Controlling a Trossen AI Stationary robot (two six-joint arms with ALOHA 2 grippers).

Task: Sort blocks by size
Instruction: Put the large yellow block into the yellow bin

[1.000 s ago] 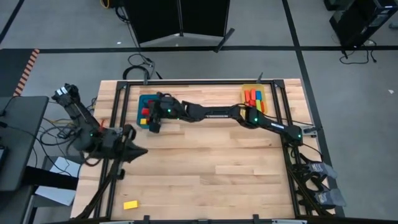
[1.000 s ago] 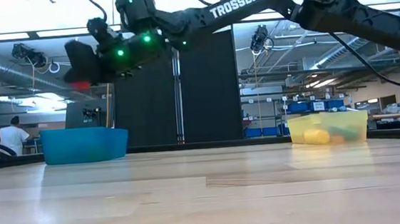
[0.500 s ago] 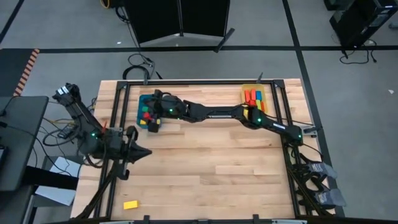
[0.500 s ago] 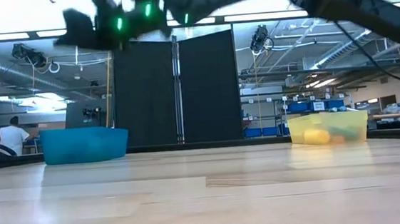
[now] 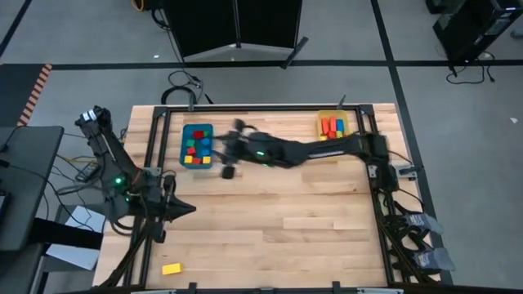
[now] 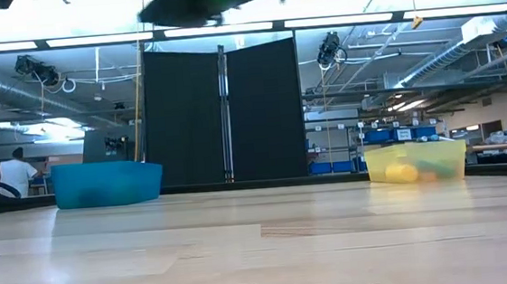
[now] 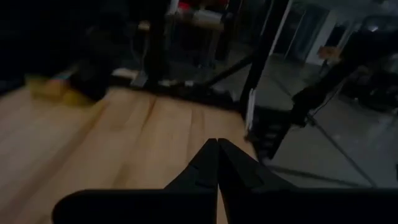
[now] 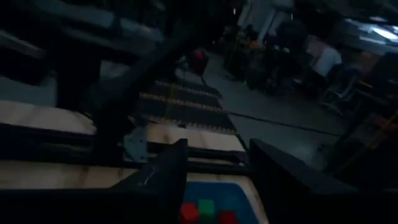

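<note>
The blue bin [image 5: 185, 131] at the far left holds several red, green, yellow and blue blocks [image 5: 196, 147]. The yellow bin [image 5: 343, 120] at the far right holds red, orange and green blocks [image 5: 331, 126]. One yellow block [image 5: 172, 269] lies alone on the table near the front left corner. My right gripper [image 5: 228, 167] hangs high just right of the blue bin, open and empty. Its wrist view [image 8: 217, 149] looks down on red and green blocks [image 8: 205, 211] in the bin. My left gripper [image 5: 185, 209] waits shut at the table's left edge, and shows shut in its wrist view [image 7: 217, 144].
In the low view the blue bin [image 6: 107, 183] and the yellow bin [image 6: 415, 161] stand at the far edge with bare wood in front of them. My right arm [image 5: 310, 151] stretches across the far part of the table. People show in the room behind.
My right gripper has drawn back from above the blue bin toward the table's right and gone up. The red block seen at its fingertips in the low view a second ago is no longer there.
</note>
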